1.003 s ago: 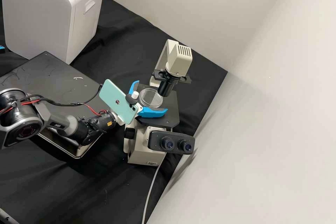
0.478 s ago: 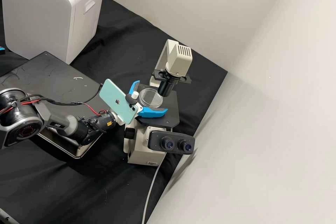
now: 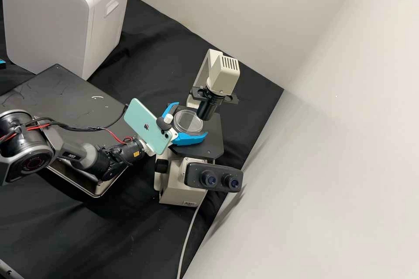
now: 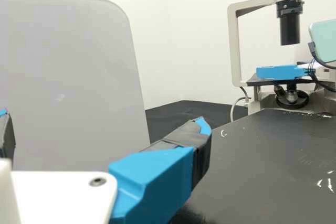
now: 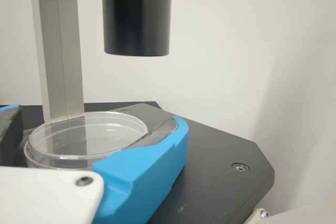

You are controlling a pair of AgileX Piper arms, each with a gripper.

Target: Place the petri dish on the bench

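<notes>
A clear round petri dish [image 3: 188, 122] lies on the black stage [image 3: 209, 141] of a microscope, under the dark objective [image 3: 205, 108]. My right gripper [image 3: 189, 120] comes in from the left and is closing on the dish, one blue finger on each side of its rim. In the right wrist view the petri dish [image 5: 86, 136] lies between that gripper's [image 5: 94, 119] fingers, with the near blue finger [image 5: 152, 153] against the dish wall. My left gripper [image 4: 102, 129] hangs open and holds nothing, low over a black plate [image 4: 273, 156] near a white box [image 4: 68, 77].
The beige microscope [image 3: 187, 183] has its eyepieces [image 3: 216, 178] towards the front and a lamp head [image 3: 222, 69] above. A white appliance [image 3: 61, 13] stands at the back left, with a glossy black plate [image 3: 56, 91] in front of it. A light wall [image 3: 331, 161] bounds the right side.
The right gripper's fingers have drawn in closer around the petri dish. The arm itself and the dish have stayed in place.
</notes>
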